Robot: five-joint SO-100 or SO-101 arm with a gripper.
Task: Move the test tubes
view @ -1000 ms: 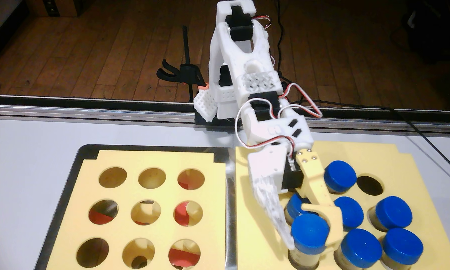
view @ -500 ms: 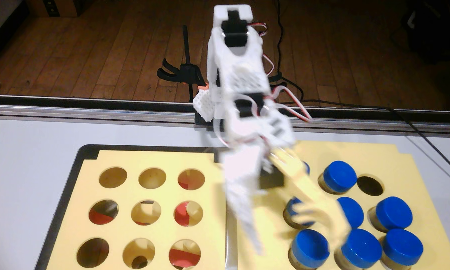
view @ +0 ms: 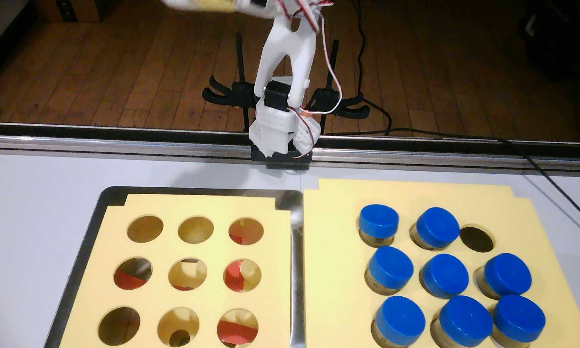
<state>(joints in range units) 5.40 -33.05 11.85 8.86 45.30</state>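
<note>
Eight blue-capped test tubes [view: 449, 274] stand in the right-hand yellow foam rack [view: 335, 234] in the fixed view, filling every hole of its three-by-three grid but one: the open hole [view: 477, 239] at the rack's far right corner. Just left of that rack, touching it along one edge, a matching foam insert [view: 114, 234] sits in a metal tray [view: 295, 267] with all nine holes free of tubes; red and cream shapes show through several of them. The white arm [view: 285, 67], clamped to the table's far rail behind the rack, is folded up high, well clear of the tubes. Its gripper [view: 198, 4] is only a blurred sliver at the top edge, so whether the fingers are spread or closed, or carrying anything, cannot be told. By the look of it, the job is done. The next move likely calls for no further pick-up, since the insert in the tray has no tubes left to move.
</note>
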